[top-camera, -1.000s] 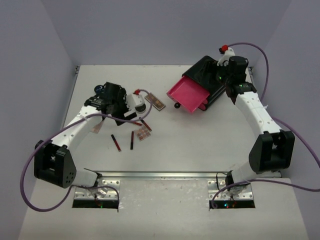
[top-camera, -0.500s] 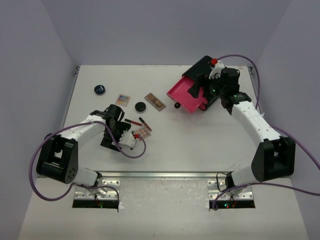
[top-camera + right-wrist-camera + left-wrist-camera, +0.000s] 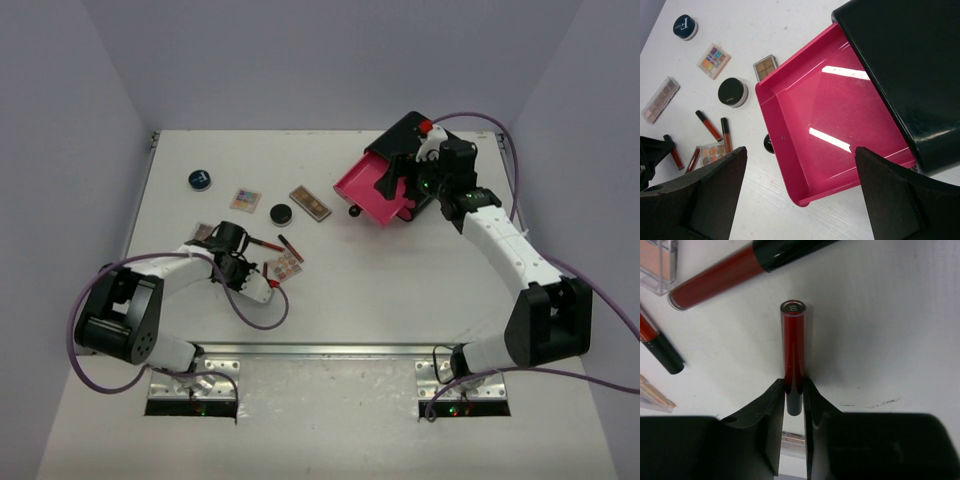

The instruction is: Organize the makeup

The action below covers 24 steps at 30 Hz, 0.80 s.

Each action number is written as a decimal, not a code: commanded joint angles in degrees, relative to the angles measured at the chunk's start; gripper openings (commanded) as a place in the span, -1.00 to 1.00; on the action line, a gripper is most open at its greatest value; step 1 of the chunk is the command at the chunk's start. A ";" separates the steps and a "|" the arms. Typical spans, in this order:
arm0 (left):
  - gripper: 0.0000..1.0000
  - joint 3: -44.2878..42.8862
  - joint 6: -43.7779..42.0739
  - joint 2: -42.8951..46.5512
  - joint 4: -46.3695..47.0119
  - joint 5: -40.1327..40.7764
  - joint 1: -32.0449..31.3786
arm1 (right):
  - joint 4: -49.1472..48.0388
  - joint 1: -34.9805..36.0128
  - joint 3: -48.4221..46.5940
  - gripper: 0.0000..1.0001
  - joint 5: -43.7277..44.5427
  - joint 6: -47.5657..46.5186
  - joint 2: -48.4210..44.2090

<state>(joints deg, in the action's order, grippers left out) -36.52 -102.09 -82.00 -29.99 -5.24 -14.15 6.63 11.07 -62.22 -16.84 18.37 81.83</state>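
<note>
The thin red stick with a black cap [image 3: 793, 355] lay on the white worktop [image 3: 890, 340], pinched at the cap by the left end effector [image 3: 794, 392]. Right end effector [image 3: 797, 200] gaped empty above the open pink drawer [image 3: 840, 125], nothing inside. Sorting barely begun, I'd say.

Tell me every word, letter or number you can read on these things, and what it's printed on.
"F": big white letter on the lid of the round blue jar; the small line under it is too tiny to read.
Tiny print on the end of the red stick in the middle of the left wrist view: too blurred.
Small pale mark on the round black compact: unreadable.
Pink drawer and black box: no writing shows.
</note>
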 commanded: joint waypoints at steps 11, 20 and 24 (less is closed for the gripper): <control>-1.00 0.33 10.56 -0.62 -0.68 -1.83 0.72 | -0.29 0.33 0.19 0.78 3.48 -0.08 -2.79; -1.00 -25.85 38.83 0.88 -12.60 -14.30 1.84 | 0.26 0.27 -0.66 0.85 2.19 1.10 -2.18; -1.00 -40.49 52.90 -0.76 -10.22 -19.73 0.48 | 0.22 0.25 -1.32 0.86 2.65 1.95 -2.15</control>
<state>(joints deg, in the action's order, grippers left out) -63.93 -67.36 -84.20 -41.12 -15.36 -12.78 7.94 11.07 -62.15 -14.11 19.15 80.99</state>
